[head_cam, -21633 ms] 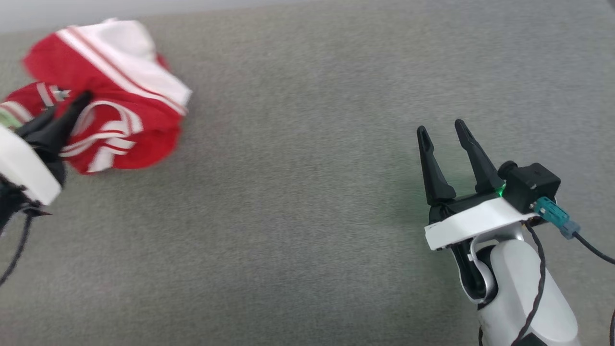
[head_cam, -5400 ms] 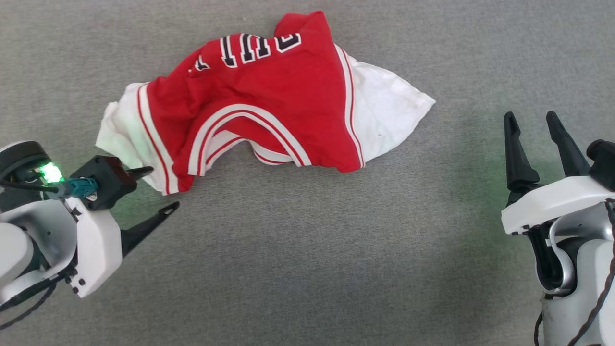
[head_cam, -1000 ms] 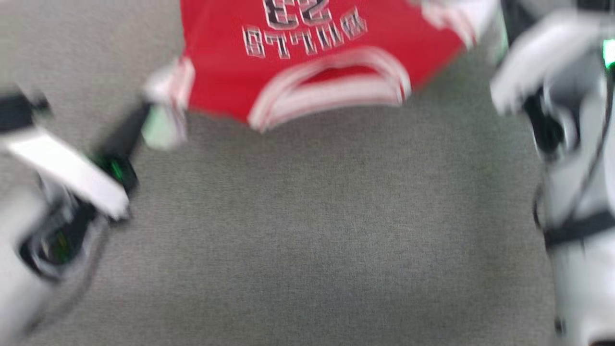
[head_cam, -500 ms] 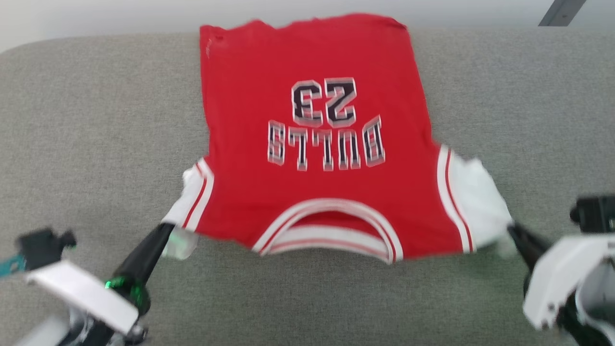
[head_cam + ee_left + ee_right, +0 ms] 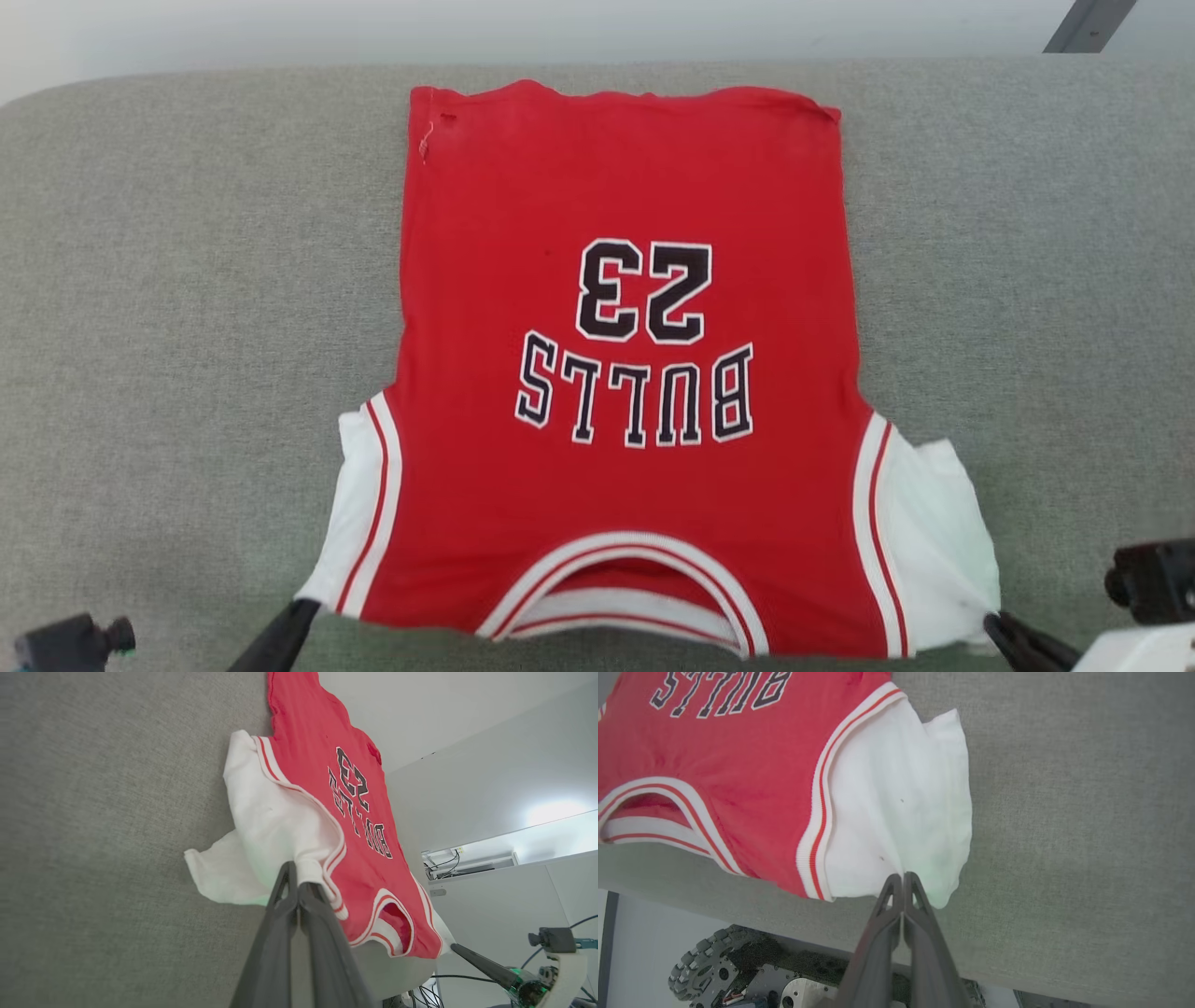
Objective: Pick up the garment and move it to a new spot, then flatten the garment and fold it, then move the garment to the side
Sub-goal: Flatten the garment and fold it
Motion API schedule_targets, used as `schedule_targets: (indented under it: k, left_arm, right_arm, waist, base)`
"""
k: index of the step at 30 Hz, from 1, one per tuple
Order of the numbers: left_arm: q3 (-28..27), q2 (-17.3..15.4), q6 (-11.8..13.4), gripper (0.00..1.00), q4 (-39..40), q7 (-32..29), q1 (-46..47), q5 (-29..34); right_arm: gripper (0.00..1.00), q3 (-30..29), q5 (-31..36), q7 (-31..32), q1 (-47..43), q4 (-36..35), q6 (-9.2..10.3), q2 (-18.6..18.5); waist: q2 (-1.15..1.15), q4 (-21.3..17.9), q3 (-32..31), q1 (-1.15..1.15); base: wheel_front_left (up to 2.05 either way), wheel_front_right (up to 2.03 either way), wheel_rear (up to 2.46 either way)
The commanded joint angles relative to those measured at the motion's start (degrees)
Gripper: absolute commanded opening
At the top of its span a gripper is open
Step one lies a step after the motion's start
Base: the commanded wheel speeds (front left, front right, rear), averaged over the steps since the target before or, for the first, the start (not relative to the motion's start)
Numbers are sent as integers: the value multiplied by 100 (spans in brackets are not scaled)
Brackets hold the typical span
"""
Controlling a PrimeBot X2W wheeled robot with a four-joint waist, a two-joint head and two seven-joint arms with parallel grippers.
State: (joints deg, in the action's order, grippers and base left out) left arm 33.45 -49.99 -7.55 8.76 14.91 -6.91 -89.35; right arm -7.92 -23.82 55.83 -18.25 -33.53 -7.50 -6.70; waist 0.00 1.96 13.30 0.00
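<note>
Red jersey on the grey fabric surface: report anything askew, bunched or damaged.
The red jersey with white sleeves lies mostly flat, but its white sleeve by the left end effector is bunched and creased, and a small pale mark shows at its far hem.

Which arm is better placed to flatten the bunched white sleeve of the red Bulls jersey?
Left: the left gripper is shut on the bunched white sleeve of the red jersey; the right gripper clamps the flatter opposite sleeve.

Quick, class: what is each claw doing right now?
Left claw: shut on the garment, at a white sleeve.
Right claw: shut on the garment's other white sleeve.
</note>
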Motion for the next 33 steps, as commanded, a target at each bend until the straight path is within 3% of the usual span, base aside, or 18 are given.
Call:
schedule_targets:
  k: [1,6,10,20,27,28,29,30,33]
  left_arm:
    - [-72,-14,14,0,61,36,-171,64]
    - [44,-17,14,0,-59,36,-230,254]
    - [255,125,14,0,-303,30,-37,340]
    - [651,437,14,0,-899,-84,372,208]
    - [830,576,14,0,-1275,-55,616,205]
    - [844,575,14,0,-1270,-46,647,219]
    - [852,569,14,0,-1267,-38,677,236]
    - [847,548,14,0,-1283,-29,702,275]
    - [797,553,14,0,-1226,-4,777,274]
  right_arm:
    - [0,-30,-53,58,-143,-123,2,7]
    - [0,-65,96,19,-24,29,2,-39]
    - [0,220,300,102,231,538,2,-198]
    - [0,697,377,-68,678,1687,2,-112]
    - [3,861,464,-255,860,1851,2,-180]
    - [22,886,466,-267,875,1795,2,-193]
    - [65,918,452,-263,899,1725,2,-198]
    - [96,927,452,-223,901,1649,2,-210]
    - [100,924,534,-56,870,1270,2,-313]
  waist:
    - [0,9,4,0]
    - [0,-6,-6,0]
    - [0,-31,9,0]
    - [0,-28,11,0]
    - [0,-56,65,0]
    - [0,-61,81,0]
    - [0,-64,95,0]
    - [0,-69,108,0]
    - [0,-33,188,0]
  base:
    - [0,0,0]
    - [0,0,0]
    - [0,0,0]
    - [0,0,0]
    - [0,0,0]
    - [0,0,0]
    - [0,0,0]
    - [0,0,0]
    - [0,0,0]
